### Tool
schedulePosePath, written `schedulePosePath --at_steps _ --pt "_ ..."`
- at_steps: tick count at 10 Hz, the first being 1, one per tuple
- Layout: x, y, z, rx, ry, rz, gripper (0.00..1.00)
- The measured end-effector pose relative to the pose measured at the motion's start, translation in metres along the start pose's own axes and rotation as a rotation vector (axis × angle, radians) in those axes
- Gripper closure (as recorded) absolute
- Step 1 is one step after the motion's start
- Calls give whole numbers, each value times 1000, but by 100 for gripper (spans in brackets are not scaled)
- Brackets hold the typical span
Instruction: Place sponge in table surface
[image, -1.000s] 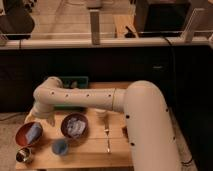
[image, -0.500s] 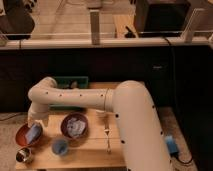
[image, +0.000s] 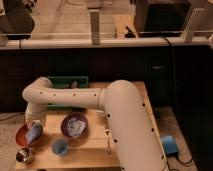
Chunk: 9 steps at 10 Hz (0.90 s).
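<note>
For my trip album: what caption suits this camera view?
White robot arm bends across a wooden table, its gripper over the red bowl.

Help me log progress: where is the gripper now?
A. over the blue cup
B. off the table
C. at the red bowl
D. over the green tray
C: the gripper is down at the red bowl, away from the green tray and the blue cup.
</note>
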Motion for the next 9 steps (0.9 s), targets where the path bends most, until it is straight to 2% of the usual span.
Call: schedulePosePath --at_steps 3,9 --pt "-1 0 2 -11 -7 -15 58" --pt "-2 1 4 -28 -19 -18 60"
